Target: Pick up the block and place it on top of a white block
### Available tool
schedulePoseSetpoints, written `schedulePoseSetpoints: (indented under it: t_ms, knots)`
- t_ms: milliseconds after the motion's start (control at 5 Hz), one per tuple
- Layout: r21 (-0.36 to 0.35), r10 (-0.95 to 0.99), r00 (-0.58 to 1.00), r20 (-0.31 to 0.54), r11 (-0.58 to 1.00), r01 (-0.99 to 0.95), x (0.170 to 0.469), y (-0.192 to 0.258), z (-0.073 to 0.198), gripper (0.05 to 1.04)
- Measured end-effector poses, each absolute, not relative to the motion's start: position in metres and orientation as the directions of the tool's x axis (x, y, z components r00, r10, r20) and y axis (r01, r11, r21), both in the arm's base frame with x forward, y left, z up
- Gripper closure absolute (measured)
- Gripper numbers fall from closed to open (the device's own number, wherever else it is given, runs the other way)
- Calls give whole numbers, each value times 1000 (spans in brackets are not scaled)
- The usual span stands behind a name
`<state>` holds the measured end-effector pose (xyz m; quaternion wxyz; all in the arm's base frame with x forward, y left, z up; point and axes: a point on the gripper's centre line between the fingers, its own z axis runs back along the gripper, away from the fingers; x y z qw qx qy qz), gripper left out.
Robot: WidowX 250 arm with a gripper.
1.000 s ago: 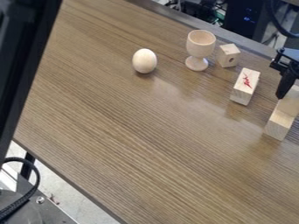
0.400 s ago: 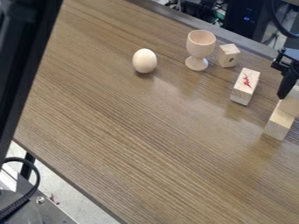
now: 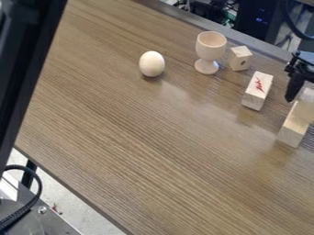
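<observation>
At the right edge, the black gripper [image 3: 300, 88] hangs over a light wooden block [image 3: 304, 111], cut off by the view's edge. Its visible finger stands at the block's upper left, a little apart from it, and the gripper looks open. That block appears to rest on a pale lower block [image 3: 292, 131], whose near end sticks out towards the lower left. The far side of this pair is out of view. Another whitish block with a red mark [image 3: 257, 91] lies to the left of them.
A small wooden block with a hole [image 3: 240, 58] and a wooden goblet [image 3: 210, 47] stand near the back edge. A wooden egg [image 3: 151, 64] sits left of the goblet. A large black upright part crosses the left side. The brown table [image 3: 153, 151] extends in front.
The gripper's visible finger has swung left, away from the upper block, and more of that block's top shows. The lower block and the other objects have kept their places.
</observation>
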<state>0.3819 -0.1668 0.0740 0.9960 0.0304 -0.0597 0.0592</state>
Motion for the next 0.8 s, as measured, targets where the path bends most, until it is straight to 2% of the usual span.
schedulePoseSetpoints:
  t_ms: [800]
  knots:
    - [54,138,985,107,988,-144,381,-157,66,82]
